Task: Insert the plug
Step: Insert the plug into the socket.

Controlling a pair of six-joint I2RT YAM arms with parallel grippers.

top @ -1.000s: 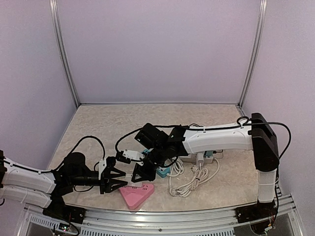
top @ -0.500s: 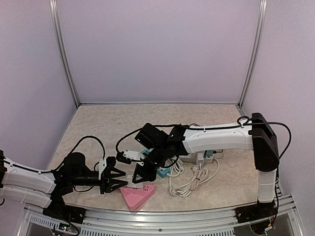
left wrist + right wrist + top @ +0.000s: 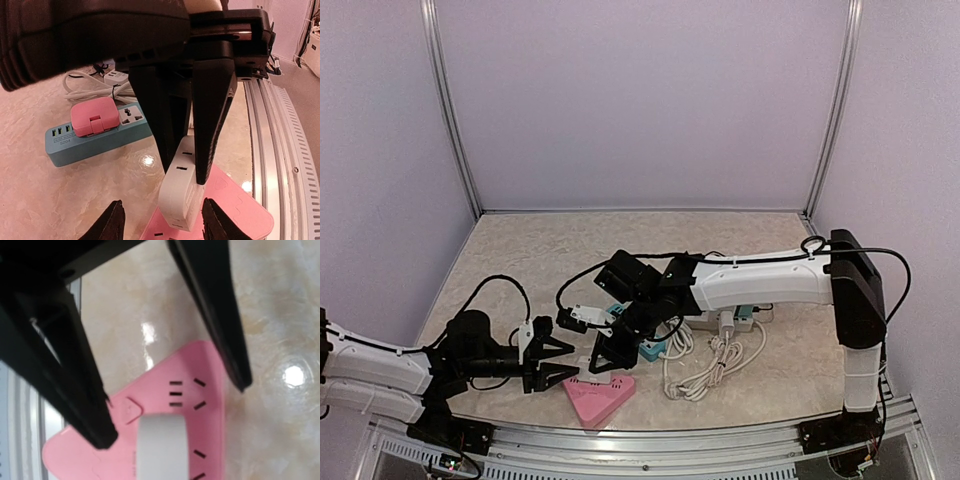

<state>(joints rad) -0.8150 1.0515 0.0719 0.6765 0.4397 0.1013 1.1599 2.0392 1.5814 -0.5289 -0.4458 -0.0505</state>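
Observation:
A pink triangular power strip (image 3: pixel 598 398) lies near the table's front edge. It also shows in the left wrist view (image 3: pixel 240 212) and the right wrist view (image 3: pixel 165 390). A white plug (image 3: pixel 182 192) is held in the air above it, seen from above in the right wrist view (image 3: pixel 162 450). My right gripper (image 3: pixel 175 412) holds the plug with its jaws closed on it, one finger on each side. My left gripper (image 3: pixel 165 225) is open and empty, above the table just left of the strip (image 3: pixel 563 362), pointing at the plug.
A blue power strip (image 3: pixel 95 137) carrying a pink adapter (image 3: pixel 95 116) lies behind the pink one. A coiled white cable (image 3: pixel 705 365) and a white power strip (image 3: pixel 742 322) lie to the right. An aluminium rail (image 3: pixel 280 150) runs along the front edge.
The left gripper's jaws have spread slightly wider. The right arm and the plug show no clear movement.

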